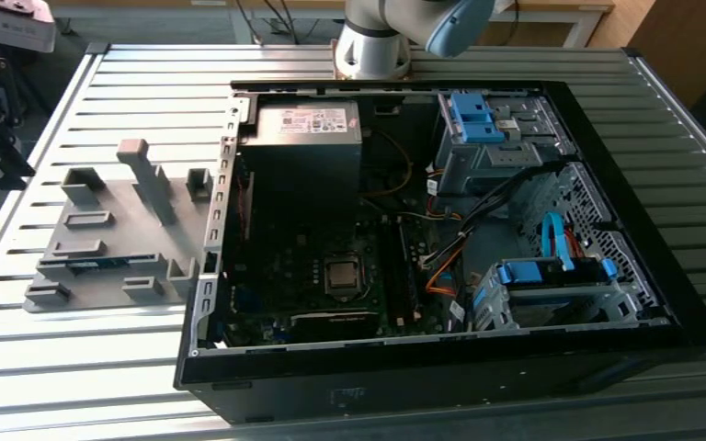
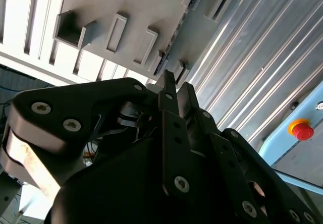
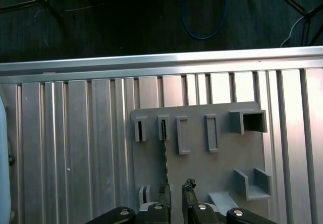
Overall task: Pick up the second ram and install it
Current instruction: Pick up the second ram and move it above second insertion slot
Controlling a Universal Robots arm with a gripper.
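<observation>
Ram [image 3: 164,156] edge-up in grey fixture [image 3: 222,166], long axis toward tool [image 3: 176,186].

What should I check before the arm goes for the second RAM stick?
1. Second ram standing on edge in the grey fixture: ok.
2. Gripper fingers apart with nothing between them: ok.
3. Gripper over the fixture, not touching it: ok.
4. Stick lined up with the gap between the fingers: cannot tell.
5. Computer case side open, motherboard exposed: ok.
6. Free slot on the motherboard for the stick: cannot tell.
</observation>
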